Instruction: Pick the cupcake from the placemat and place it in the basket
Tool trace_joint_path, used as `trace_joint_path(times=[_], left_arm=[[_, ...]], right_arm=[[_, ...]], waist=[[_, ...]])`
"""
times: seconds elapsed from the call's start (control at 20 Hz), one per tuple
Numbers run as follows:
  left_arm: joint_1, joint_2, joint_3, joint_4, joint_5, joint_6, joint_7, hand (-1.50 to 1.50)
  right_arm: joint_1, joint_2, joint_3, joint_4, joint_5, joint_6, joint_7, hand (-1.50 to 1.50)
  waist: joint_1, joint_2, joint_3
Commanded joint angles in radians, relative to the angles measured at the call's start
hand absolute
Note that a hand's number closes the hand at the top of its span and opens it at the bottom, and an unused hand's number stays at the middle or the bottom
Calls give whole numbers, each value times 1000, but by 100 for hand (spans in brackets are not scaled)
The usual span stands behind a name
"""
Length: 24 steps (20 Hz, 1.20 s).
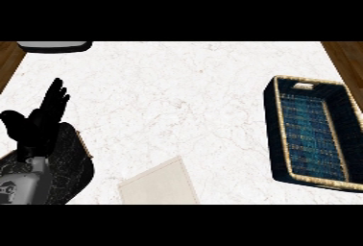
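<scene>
**Left hand raised at the counter's edge, basket at right**

The left hand (39,120) rests upright at the view's left, fingers straight and together, thumb spread aside. A cream placemat (159,185) lies on the white marble counter (184,96); no cupcake shows on it. The blue woven basket (312,132) sits well apart at right.

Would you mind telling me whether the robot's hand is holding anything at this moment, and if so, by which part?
Nothing is held. The left hand rests open at the view's left edge, fingers up. No right hand or cupcake shows.
</scene>
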Motion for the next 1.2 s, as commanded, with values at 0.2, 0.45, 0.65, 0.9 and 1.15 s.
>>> trace_joint_path(times=[0.2,0.45,0.65,0.9,1.15], left_arm=[[-18,-5,-3,-2,0,-2,0,0],[-1,-10,-5,6,-3,-2,-11,0],[-16,1,-9,11,-11,-10,-13,0],[-31,7,-7,13,-6,-17,-1,0],[-56,-1,-22,-14,-8,-16,34,0]], right_arm=[[-24,59,-96,-324,11,-57,71,150],[-39,72,-149,-308,53,-69,119,150],[-46,85,-169,-301,90,-78,144,150],[-99,74,-256,-305,125,-27,221,150],[-258,22,-504,-392,2,187,407,150]], waist=[[3,6,-1],[14,9,-3],[11,13,-4],[27,16,-6],[53,18,-1]])
